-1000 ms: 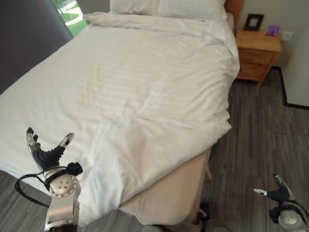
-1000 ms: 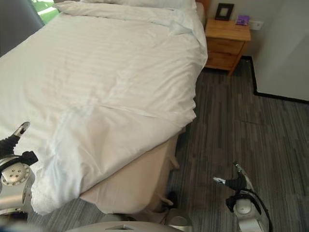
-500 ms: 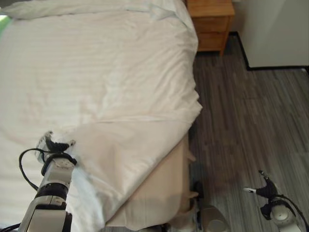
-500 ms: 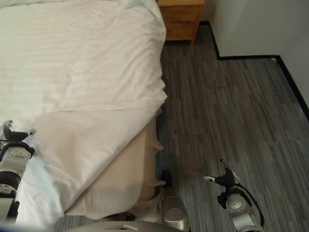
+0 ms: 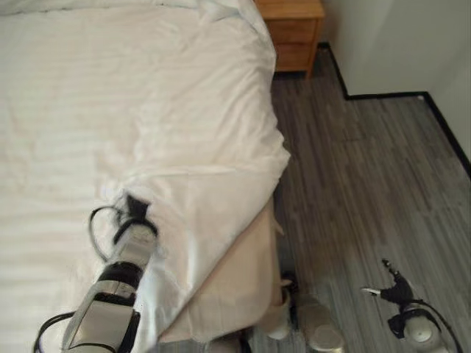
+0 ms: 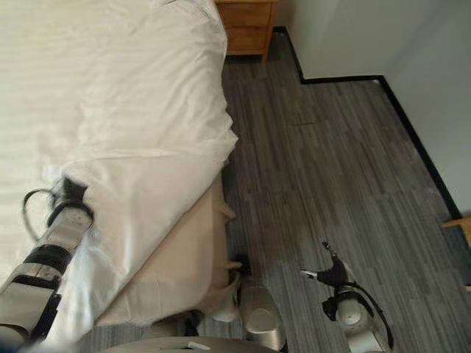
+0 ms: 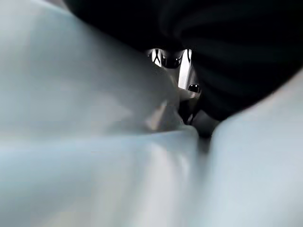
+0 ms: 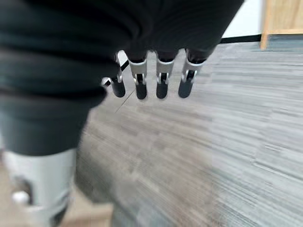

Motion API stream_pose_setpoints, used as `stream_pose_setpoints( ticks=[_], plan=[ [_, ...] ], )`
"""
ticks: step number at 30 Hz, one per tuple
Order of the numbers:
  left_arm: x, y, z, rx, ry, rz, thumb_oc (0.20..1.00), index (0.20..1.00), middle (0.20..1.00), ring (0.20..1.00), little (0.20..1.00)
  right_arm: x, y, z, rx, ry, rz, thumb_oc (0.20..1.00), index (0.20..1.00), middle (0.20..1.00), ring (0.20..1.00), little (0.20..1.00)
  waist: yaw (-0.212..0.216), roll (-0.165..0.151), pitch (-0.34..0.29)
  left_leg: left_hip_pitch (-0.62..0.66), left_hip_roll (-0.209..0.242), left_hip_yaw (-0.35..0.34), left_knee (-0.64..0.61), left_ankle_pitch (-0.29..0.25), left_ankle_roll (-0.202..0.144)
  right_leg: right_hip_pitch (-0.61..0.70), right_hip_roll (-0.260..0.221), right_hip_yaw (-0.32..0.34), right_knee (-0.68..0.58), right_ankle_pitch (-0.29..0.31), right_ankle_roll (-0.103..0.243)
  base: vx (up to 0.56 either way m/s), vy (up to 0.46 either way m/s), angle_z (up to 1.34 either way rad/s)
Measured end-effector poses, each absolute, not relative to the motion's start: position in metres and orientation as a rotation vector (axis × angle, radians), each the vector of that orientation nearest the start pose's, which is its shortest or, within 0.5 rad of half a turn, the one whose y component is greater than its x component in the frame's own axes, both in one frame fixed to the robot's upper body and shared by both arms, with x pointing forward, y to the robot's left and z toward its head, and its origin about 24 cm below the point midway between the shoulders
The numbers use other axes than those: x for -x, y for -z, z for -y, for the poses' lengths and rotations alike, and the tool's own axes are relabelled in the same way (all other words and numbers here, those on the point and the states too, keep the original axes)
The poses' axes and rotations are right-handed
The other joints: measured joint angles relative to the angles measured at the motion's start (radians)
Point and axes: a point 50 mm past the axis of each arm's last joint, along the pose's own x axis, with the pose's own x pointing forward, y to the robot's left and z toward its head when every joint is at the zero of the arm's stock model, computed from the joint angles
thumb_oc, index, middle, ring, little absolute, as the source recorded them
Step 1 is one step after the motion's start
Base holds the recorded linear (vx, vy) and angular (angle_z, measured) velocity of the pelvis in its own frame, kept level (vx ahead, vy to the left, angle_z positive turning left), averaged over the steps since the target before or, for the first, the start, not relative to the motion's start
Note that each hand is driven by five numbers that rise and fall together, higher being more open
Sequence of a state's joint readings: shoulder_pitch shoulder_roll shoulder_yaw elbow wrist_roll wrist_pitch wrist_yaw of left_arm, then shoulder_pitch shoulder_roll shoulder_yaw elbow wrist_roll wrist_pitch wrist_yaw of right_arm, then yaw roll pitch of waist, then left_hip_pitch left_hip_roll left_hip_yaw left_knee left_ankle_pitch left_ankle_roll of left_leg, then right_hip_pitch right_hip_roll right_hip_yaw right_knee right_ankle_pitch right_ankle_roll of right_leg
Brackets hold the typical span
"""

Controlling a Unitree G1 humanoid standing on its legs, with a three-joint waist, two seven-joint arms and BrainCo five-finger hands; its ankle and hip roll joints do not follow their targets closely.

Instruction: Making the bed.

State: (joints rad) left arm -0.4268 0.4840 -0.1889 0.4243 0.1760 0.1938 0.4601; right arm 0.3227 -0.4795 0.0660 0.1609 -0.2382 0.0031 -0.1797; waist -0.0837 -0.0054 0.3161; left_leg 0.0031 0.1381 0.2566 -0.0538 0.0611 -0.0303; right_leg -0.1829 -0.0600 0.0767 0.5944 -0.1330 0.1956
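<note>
White duvet [image 5: 147, 110] buries the left hand [image 5: 135, 209], grip unclear; right hand [image 5: 397, 288] hangs slack-fingered over floor [image 5: 368, 169] near foot of bed.

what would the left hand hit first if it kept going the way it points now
Most likely more of the white duvet. The left hand sits at a raised fold of it, pointing up the bed, and its wrist view shows white cloth close around the fingers. Depth beyond the fold is unclear.

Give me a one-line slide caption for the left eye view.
Left robot hand reaches under the white duvet's folded corner; right robot hand idles above the floor.
</note>
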Motion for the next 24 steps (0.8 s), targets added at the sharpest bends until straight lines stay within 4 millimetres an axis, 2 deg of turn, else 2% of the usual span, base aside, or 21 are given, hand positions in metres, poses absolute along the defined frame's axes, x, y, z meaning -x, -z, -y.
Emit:
stream_pose_setpoints(
  ticks=[2,3,4,5,6,7,8,9,11,13,14,15,16,17,18,19,20,21,22,23,24],
  plan=[
    [-0.328,-0.081,-0.223,-0.7,-0.389,0.003,0.2,0.2,0.2,0.2,0.2,-0.173,0.018,0.256,0.741,0.075,-0.356,1.0,1.0,1.0,1.0,1.0,0.027,-0.015,-0.001,-0.005,-0.011,-0.012,0.02,0.008,-0.004,0.121,-0.014,0.006,-0.12,-0.049,0.002,-0.23,-0.16,0.02],
    [-0.328,-0.085,-0.215,-0.666,-0.379,0.038,0.2,0.2,0.2,0.2,0.2,-0.186,0.003,0.245,0.731,0.051,-0.264,1.0,1.0,1.0,1.0,1.0,0.053,-0.039,-0.003,-0.01,-0.021,-0.008,0.028,0.016,-0.018,0.219,-0.029,0.009,-0.316,-0.063,-0.044,-0.46,-0.282,-0.27],
    [-0.327,-0.085,-0.215,-0.663,-0.375,0.044,0.2,0.2,0.2,0.2,0.2,-0.208,-0.017,0.235,0.739,0.021,-0.143,1.0,1.0,1.0,1.0,1.0,0.063,-0.042,-0.003,-0.024,-0.013,-0.005,0.018,0.045,-0.047,0.288,-0.023,-0.002,-0.496,-0.049,-0.066,-0.48,-0.273,-0.3],
    [-0.326,-0.081,-0.216,-0.663,-0.374,0.03,0.2,0.2,0.2,0.2,0.2,-0.214,-0.021,0.232,0.75,0.021,-0.116,1.0,1.0,1.0,1.0,1.0,0.057,-0.033,-0.003,-0.026,0.001,-0.017,0.014,0.052,-0.05,0.308,-0.009,-0.005,-0.545,-0.026,-0.089,-0.38,-0.214,-0.08],
    [-0.321,-0.075,-0.213,-0.646,-0.358,0.015,0.2,0.2,0.2,0.2,0.2,-0.217,-0.029,0.232,0.778,0.014,-0.09,1.0,1.0,1.0,1.0,1.0,0.055,-0.012,-0.008,-0.039,0.024,-0.041,0.017,0.08,-0.05,0.313,0.025,-0.025,-0.562,0.003,-0.107,-0.27,-0.12,-0.02],
    [-0.313,-0.073,-0.206,-0.622,-0.337,0.029,0.2,0.2,0.2,0.2,0.2,-0.214,-0.036,0.235,0.805,0.012,-0.064,1.0,1.0,1.0,1.0,1.0,0.057,-0.008,-0.01,-0.035,0.042,-0.049,0.008,0.099,-0.072,0.319,0.033,-0.017,-0.587,0.015,-0.111,-0.28,-0.102,0.03],
    [-0.309,-0.067,-0.203,-0.623,-0.312,0.023,0.2,0.2,0.2,0.2,0.2,-0.214,-0.039,0.239,0.819,0.021,-0.054,1.0,1.0,1.0,1.0,1.0,0.057,-0.003,-0.012,-0.028,0.053,-0.056,0.008,0.107,-0.073,0.34,0.048,-0.022,-0.613,0.035,-0.126,-0.54,-0.18,-0.02],
    [-0.303,-0.056,-0.194,-0.602,-0.273,-0.01,0.2,0.2,0.2,0.2,0.2,-0.214,-0.035,0.244,0.849,0.028,-0.078,1.0,1.0,1.0,1.0,1.0,0.054,0.006,-0.015,-0.022,0.074,-0.055,0.009,0.125,-0.086,0.346,0.071,-0.025,-0.615,0.046,-0.136,-0.39,-0.122,-0.03],
    [-0.294,-0.042,-0.178,-0.571,-0.211,-0.044,0.2,0.2,0.2,0.2,0.2,-0.213,-0.022,0.251,0.868,0.034,-0.144,1.0,1.0,1.0,1.0,1.0,0.055,0.007,-0.016,-0.019,0.079,-0.075,0.013,0.17,-0.129,0.343,0.073,-0.015,-0.604,0.051,-0.146,-0.41,-0.14,-0.1],
    [-0.289,-0.036,-0.165,-0.549,-0.151,-0.056,0.2,0.2,0.2,0.2,0.2,-0.206,-0.015,0.255,0.872,0.038,-0.189,1.0,1.0,1.0,1.0,1.0,0.042,0.01,-0.015,-0.021,0.058,-0.083,0.044,0.161,-0.146,0.34,0.061,-0.025,-0.604,0.07,-0.161,-0.44,-0.148,-0.02],
    [-0.284,-0.039,-0.161,-0.535,-0.129,-0.031,0.2,0.2,0.2,0.2,0.2,-0.202,-0.01,0.253,0.852,0.044,-0.207,1.0,1.0,1.0,1.0,1.0,0.026,-0.021,-0.007,-0.039,0.015,-0.105,0.133,0.083,-0.151,0.343,0.016,-0.028,-0.611,0.078,-0.157,-0.2,-0.057,-0.06],
    [-0.283,-0.041,-0.155,-0.526,-0.097,-0.021,0.2,0.2,0.2,0.2,0.2,-0.196,-0.006,0.254,0.851,0.046,-0.228,1.0,1.0,1.0,1.0,1.0,0.019,-0.04,-0.008,-0.036,-0.021,-0.115,0.198,0.034,-0.139,0.335,-0.012,-0.029,-0.608,0.085,-0.153,-0.28,-0.08,0.03],
    [-0.283,-0.043,-0.15,-0.523,-0.071,-0.007,0.2,0.2,0.2,0.2,0.2,-0.192,-0.004,0.256,0.851,0.056,-0.241,1.0,1.0,1.0,1.0,1.0,0.002,-0.044,-0.007,-0.035,-0.048,-0.132,0.258,-0.025,-0.13,0.34,-0.028,-0.034,-0.609,0.09,-0.145,-0.21,-0.035,0.09],
    [-0.282,-0.045,-0.145,-0.52,-0.052,0.006,0.2,0.2,0.2,0.2,0.2,-0.188,-0.002,0.258,0.853,0.07,-0.254,1.0,1.0,1.0,1.0,1.0,-0.01,-0.04,-0.011,-0.026,-0.06,-0.13,0.264,-0.046,-0.121,0.338,-0.033,-0.038,-0.609,0.092,-0.138,-0.36,-0.014,0.37],
    [-0.282,-0.047,-0.136,-0.512,-0.006,0.026,0.2,0.2,0.2,0.2,0.2,-0.181,0.002,0.262,0.841,0.108,-0.286,1.0,1.0,1.0,1.0,1.0,-0.046,-0.039,-0.013,-0.04,-0.052,-0.123,0.323,-0.116,-0.098,0.323,-0.048,-0.073,-0.601,0.096,-0.134,-0.25,0.006,0.46],
    [-0.282,-0.046,-0.131,-0.523,0.03,0.026,0.2,0.2,0.2,0.2,0.2,-0.173,0.007,0.264,0.812,0.152,-0.313,1.0,1.0,1.0,1.0,1.0,-0.056,-0.045,-0.015,-0.054,-0.033,-0.097,0.41,-0.157,-0.095,0.324,-0.058,-0.093,-0.597,0.099,-0.132,-0.21,0.041,0.43],
    [-0.28,-0.043,-0.126,-0.527,0.059,0.021,0.2,0.2,0.2,0.2,0.2,-0.168,0.01,0.265,0.794,0.181,-0.329,1.0,1.0,1.0,1.0,1.0,-0.064,-0.047,-0.02,-0.05,-0.022,-0.09,0.444,-0.173,-0.1,0.325,-0.063,-0.101,-0.594,0.098,-0.131,-0.15,0.058,0.53],
    [-0.273,-0.031,-0.108,-0.528,0.154,-0.009,0.2,0.2,0.2,0.2,0.2,-0.153,0.019,0.268,0.776,0.226,-0.385,1.0,1.0,1.0,1.0,1.0,-0.104,-0.053,-0.045,-0.021,0.018,-0.074,0.453,-0.204,-0.118,0.312,-0.087,-0.137,-0.592,0.101,-0.115,-0.24,0.102,0.56],
    [-0.272,-0.026,-0.102,-0.533,0.186,-0.023,0.2,0.2,0.2,0.2,0.2,-0.147,0.023,0.272,0.767,0.26,-0.41,1.0,1.0,1.0,1.0,1.0,-0.122,-0.054,-0.048,-0.007,0.034,-0.071,0.447,-0.223,-0.123,0.304,-0.098,-0.153,-0.589,0.106,-0.107,-0.23,0.143,0.69],
    [-0.27,-0.022,-0.095,-0.527,0.222,-0.037,1.0,1.0,1.0,1.0,1.0,-0.145,0.028,0.274,0.753,0.29,-0.436,1.0,1.0,1.0,1.0,1.0,-0.137,-0.04,-0.057,0.01,0.033,-0.077,0.411,-0.227,-0.123,0.299,-0.105,-0.157,-0.585,0.104,-0.088,-0.22,0.159,0.41],
    [-0.264,-0.013,-0.08,-0.503,0.277,-0.066,1.0,1.0,1.0,1.0,1.0,-0.139,0.033,0.277,0.758,0.303,-0.475,1.0,1.0,1.0,1.0,1.0,-0.151,-0.035,-0.059,0.024,0.021,-0.095,0.34,-0.258,-0.114,0.268,-0.115,-0.157,-0.57,0.114,-0.07,-0.25,0.241,0.52]
  ],
)
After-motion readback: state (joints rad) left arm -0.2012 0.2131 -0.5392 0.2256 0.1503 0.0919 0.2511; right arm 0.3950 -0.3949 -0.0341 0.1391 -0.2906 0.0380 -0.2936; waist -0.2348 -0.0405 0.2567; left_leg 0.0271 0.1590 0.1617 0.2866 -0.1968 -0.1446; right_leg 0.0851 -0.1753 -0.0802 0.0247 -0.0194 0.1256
